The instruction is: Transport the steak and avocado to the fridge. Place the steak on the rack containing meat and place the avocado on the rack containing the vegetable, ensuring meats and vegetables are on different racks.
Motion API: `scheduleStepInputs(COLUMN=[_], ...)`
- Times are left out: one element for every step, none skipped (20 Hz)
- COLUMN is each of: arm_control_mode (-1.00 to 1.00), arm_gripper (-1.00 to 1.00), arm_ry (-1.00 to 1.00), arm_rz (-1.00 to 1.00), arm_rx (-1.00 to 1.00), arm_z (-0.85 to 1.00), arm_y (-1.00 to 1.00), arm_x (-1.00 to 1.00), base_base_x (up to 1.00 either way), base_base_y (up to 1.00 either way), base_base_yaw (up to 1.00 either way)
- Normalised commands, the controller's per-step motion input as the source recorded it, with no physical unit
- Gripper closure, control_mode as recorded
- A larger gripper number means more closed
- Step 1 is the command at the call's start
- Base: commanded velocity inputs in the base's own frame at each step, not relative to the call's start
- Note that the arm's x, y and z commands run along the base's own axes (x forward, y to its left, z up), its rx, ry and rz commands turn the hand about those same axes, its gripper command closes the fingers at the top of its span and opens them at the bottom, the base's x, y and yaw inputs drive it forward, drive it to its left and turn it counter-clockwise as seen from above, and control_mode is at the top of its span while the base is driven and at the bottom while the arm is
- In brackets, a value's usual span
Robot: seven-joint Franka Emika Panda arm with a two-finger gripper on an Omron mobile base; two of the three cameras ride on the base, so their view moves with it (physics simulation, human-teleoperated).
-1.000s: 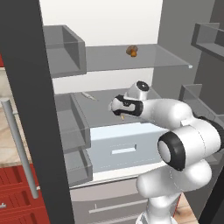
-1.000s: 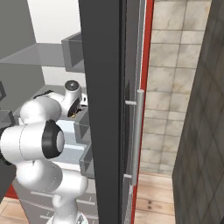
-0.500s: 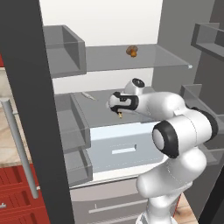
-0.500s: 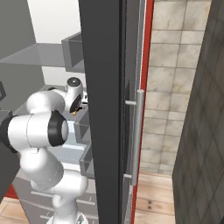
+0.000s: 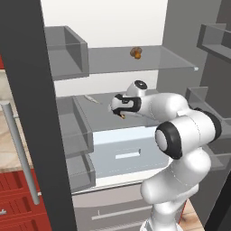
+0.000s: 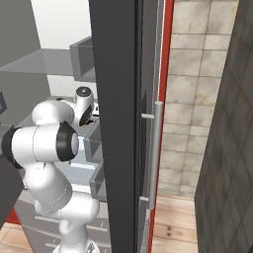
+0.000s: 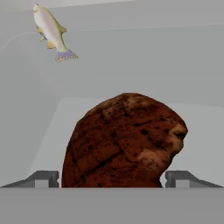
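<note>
**Jaws spread around the steak on the lower shelf**

The arm has reached further into the fridge (image 5: 27, 113) than a second ago, and the gripper (image 5: 118, 104) now sits over the lower shelf (image 5: 97, 118), the grey one that tops the white drawer (image 5: 124, 151). In the hand view the steak (image 7: 124, 141) fills the space between the two fingertips (image 7: 43, 178), and a gap shows on each side of it: the jaws stand wide and apart from the meat, no longer pressing it. I judge this to be the release, with the steak resting on the shelf or about to; whether it fully touches the glass I cannot tell.

A small fish (image 7: 51, 30) lies further back on the same shelf, so this is the meat rack and the steak is in the right place. An orange-brown lump (image 5: 136, 53) sits on the upper shelf (image 5: 149, 63).

If the steak is indeed let go, that half of the task looks done. What is left is to draw the hand straight back without knocking the steak, then fetch the avocado for the upper shelf.
</note>
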Motion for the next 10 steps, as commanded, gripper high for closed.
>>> scheduleStepInputs(arm_control_mode=[-1.00, -1.00, -1.00, -1.00, -1.00, -1.00, -1.00, -1.00, -1.00, -1.00], arm_gripper=[-1.00, -1.00, -1.00, -1.00, -1.00, -1.00, -1.00, -1.00, -1.00, -1.00], arm_ry=[-0.03, -0.01, -0.04, -0.06, -0.04, -0.07, -0.07, -0.13, -0.10, -0.08], arm_rz=[0.00, -0.03, -0.04, -0.04, -0.03, -0.01, -0.01, -0.02, -0.02, -0.02], arm_rx=[0.00, 0.00, 0.00, 0.00, 0.00, 0.00, 0.00, 0.00, 0.00, 0.00], arm_z=[0.00, 0.00, 0.00, 0.09, 0.11, 0.19, 0.28, 0.49, 0.56, 0.58], arm_y=[0.00, 0.00, 0.00, 0.00, 0.00, 0.04, 0.04, 0.00, 0.00, 0.01], arm_x=[-0.41, -0.58, -0.58, -0.50, -0.40, -0.33, -0.34, -0.42, -0.46, -0.50], base_base_x=[0.00, 0.00, 0.00, 0.00, 0.00, 0.00, 0.00, 0.00, 0.00, 0.00], base_base_y=[0.00, 0.00, 0.00, 0.00, 0.00, 0.00, 0.00, 0.00, 0.00, 0.00], base_base_yaw=[0.00, 0.00, 0.00, 0.00, 0.00, 0.00, 0.00, 0.00, 0.00, 0.00])
